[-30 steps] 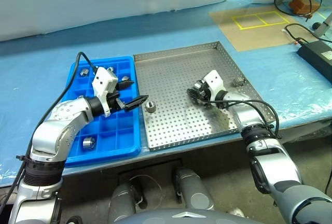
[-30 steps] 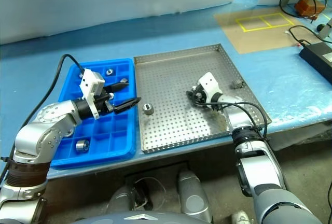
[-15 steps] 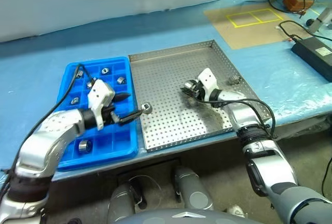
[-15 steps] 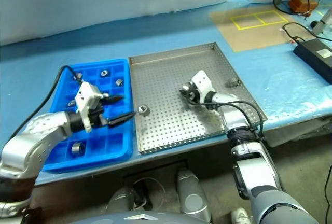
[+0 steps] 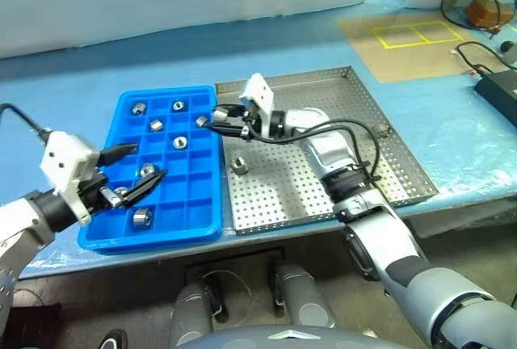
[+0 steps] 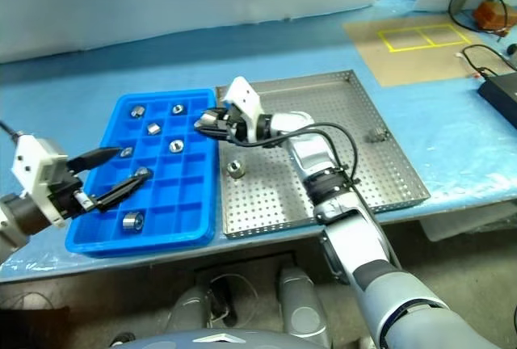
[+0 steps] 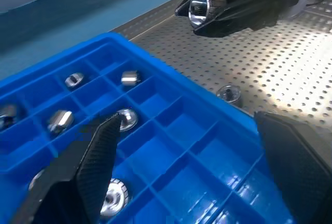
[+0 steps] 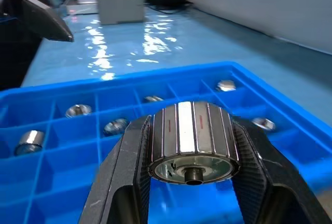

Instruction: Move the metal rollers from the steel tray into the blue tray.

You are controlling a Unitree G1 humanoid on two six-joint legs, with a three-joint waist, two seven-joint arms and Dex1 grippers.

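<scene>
Bright blue tray [image 5: 212, 228], silver rollers [image 5: 179, 141]

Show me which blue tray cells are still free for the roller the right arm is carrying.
The right gripper holds a roller at the blue tray edge nearest the steel tray. The cells along that edge look bare in front of one roller. Crowded: the back rows and the side by the open left gripper.

My left claw [image 7: 176, 172] runs off the wrist picture's lower edge, one finger [image 7: 91, 164] covering part of a roller [image 7: 113, 203]. The right claw [image 8: 189, 182] hides the blue tray [image 8: 67, 146] cells behind its roller [image 8: 189, 141].
</scene>
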